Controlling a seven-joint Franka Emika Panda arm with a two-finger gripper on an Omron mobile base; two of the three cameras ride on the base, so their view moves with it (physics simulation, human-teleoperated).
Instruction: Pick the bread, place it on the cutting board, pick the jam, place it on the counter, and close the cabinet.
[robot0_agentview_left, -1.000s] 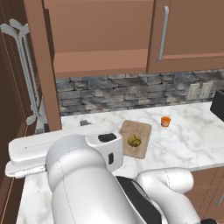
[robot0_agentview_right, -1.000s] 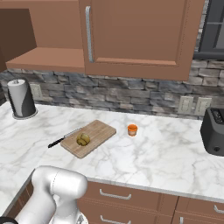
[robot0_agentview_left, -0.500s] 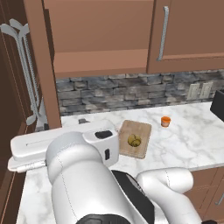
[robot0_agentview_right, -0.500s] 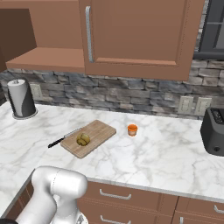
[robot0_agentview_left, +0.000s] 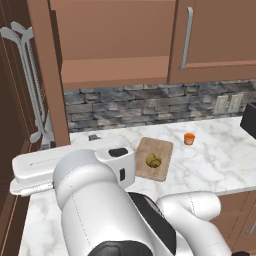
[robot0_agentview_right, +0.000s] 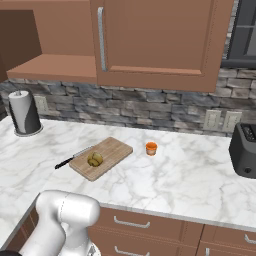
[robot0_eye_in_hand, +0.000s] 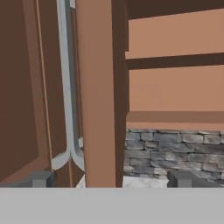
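The bread sits on the cutting board, and the jam stands on the counter just right of the board, so both placing steps look done. What is left is the cabinet: its left bay stands open with the shelf bare, and its door juts out edge-on toward the robot, while the neighbouring door is shut. In the hand view the gripper faces that door edge with its fingers spread wide and nothing between them. A black-handled knife lies against the board's left side, a paper towel roll stands further left, and a dark toaster is at the right. The tall cupboard sits close beside the open door, leaving little room on that side.
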